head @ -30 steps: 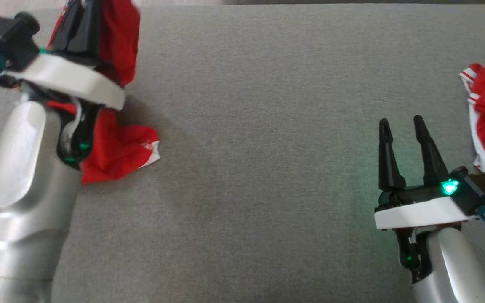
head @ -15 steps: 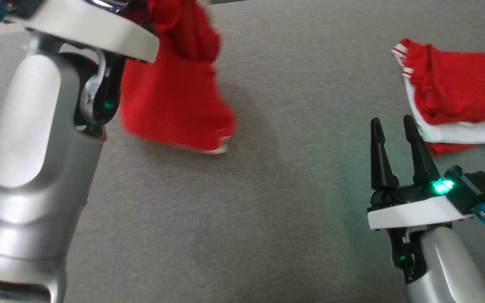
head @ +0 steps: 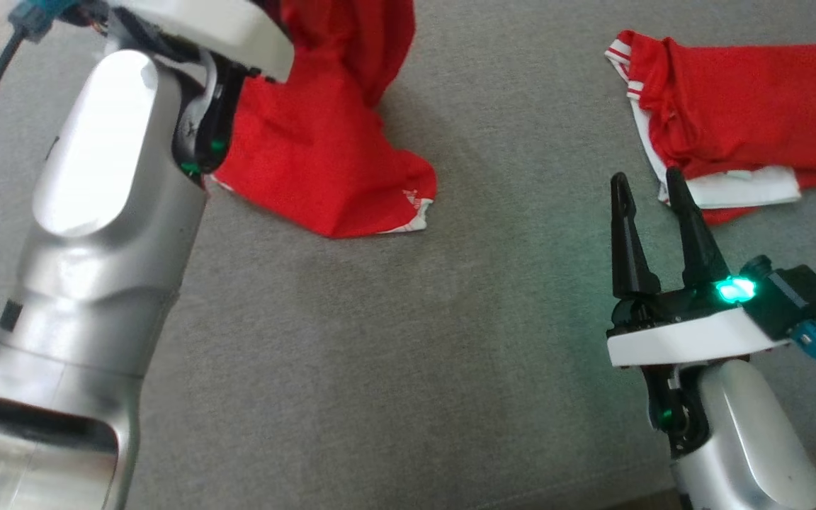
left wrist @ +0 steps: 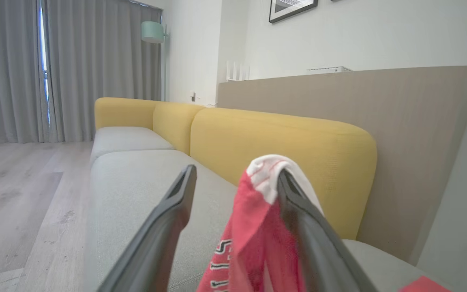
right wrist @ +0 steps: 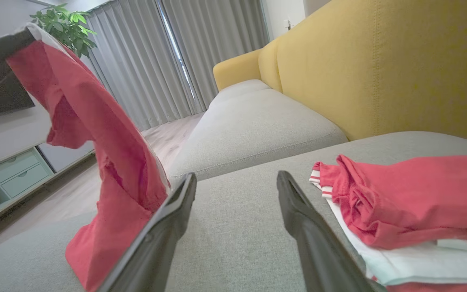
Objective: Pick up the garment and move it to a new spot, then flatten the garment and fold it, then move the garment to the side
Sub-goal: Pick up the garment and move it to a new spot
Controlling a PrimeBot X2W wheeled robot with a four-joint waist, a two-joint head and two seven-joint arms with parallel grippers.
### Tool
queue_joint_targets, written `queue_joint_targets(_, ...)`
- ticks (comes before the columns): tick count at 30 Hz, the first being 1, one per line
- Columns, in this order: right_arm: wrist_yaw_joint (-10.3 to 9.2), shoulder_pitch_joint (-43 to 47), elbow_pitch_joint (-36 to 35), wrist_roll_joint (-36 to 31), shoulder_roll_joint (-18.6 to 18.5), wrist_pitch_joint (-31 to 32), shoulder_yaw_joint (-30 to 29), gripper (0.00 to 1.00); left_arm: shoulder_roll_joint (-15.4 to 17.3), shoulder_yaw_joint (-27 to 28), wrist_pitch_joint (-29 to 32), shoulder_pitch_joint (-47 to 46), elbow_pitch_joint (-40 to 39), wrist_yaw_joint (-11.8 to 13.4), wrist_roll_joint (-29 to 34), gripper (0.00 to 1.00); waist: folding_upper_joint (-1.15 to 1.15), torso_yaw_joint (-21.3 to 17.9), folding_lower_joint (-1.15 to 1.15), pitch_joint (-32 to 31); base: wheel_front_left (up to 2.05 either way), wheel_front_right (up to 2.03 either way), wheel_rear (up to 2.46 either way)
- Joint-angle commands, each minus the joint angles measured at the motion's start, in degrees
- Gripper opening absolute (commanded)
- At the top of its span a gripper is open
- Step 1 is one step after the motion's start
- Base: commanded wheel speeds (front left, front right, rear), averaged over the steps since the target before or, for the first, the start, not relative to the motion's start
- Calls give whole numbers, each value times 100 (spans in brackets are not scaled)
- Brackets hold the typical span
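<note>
Hanging over one finger of the left gripper, the red garment drapes down at 11 o'clock in the head view, and its white-trimmed lower end rests on the grey sofa seat. That gripper's jaws stand wide apart and clamp nothing; the cloth is only hooked over the fingertip. At 4 o'clock the right gripper hovers above the seat, spread and empty, just beside a rumpled red-and-white pile at 2 o'clock

A home living room: long sofa with yellow fabric back and grey seat cushions, floor-length grey curtains, pale wood-plank floor, black-framed wall picture, mint-shaded lamp, leafy green houseplant.
</note>
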Motion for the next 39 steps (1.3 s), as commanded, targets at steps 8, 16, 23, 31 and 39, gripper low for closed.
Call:
queue_joint_targets(8, -5, 53, -121, -246, -19, -61, -129, 100, 442, -58, -448, 279, 217, -291, -26, 100, 0, 729, -1, -301, 0, 0, 0)
queue_joint_targets(16, -5, 55, -32, -308, -19, -61, -148, 100, 475, -738, -151, 463, 52, -414, -163, 100, 0, 1161, -1, -482, 0, 0, 0)
queue_joint_targets(23, -5, 197, 4, -253, -19, -61, -110, 100, 923, -794, -295, 1041, -381, -311, -188, 100, 0, 1280, -1, -717, 0, 0, 0)
queue_joint_targets(31, -5, 469, 36, -383, -19, -61, -209, 100, 1208, -477, -926, 2873, -1115, 349, -450, 100, 0, 1550, -1, -973, 0, 0, 0)
queue_joint_targets(39, -5, 616, 74, -500, -19, -61, -175, 100, 872, -227, -1404, 4462, -1509, 986, -416, 100, 0, 1653, -1, -1059, 0, 0, 0)
